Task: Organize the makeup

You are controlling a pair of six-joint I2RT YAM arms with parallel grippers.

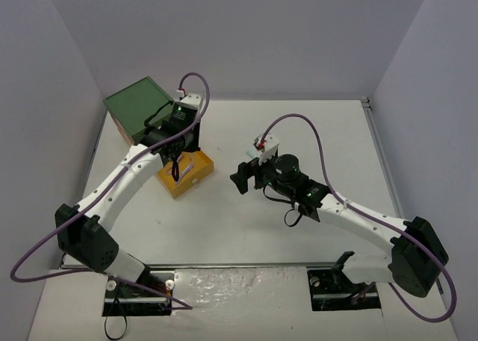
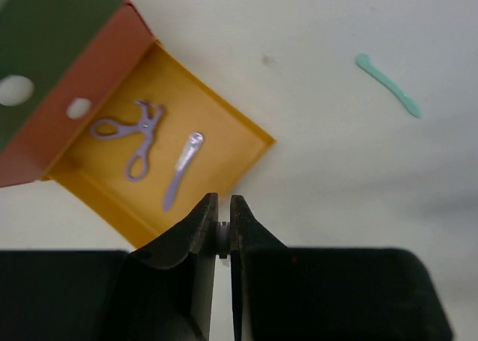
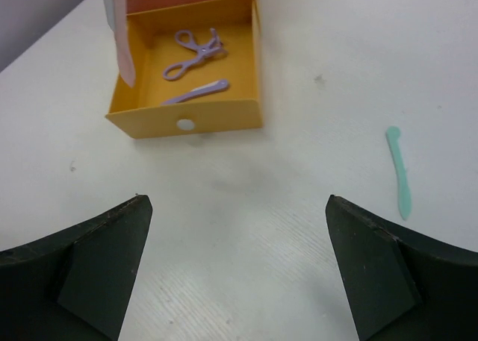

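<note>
My left gripper (image 2: 222, 199) (image 1: 177, 164) hangs over the open yellow drawer (image 2: 216, 106) (image 1: 190, 178), shut on a thin pale stick (image 2: 220, 235). The right wrist view shows that stick (image 3: 118, 35) dangling at the drawer's left wall (image 3: 224, 119). Inside the drawer lie a purple scissor-like tool (image 2: 131, 128) (image 3: 196, 54) and a purple spatula (image 2: 181, 169) (image 3: 196, 92). A teal thin tool (image 2: 388, 86) (image 3: 399, 173) lies flat on the white table, right of the drawer. My right gripper (image 3: 235, 199) (image 1: 240, 178) is wide open and holds nothing, above the table between drawer and teal tool.
The green-topped box (image 1: 142, 106) (image 2: 45, 27) with orange sides stands at the back left, and the yellow drawer is pulled out of it. Grey walls close in the table on the left, back and right.
</note>
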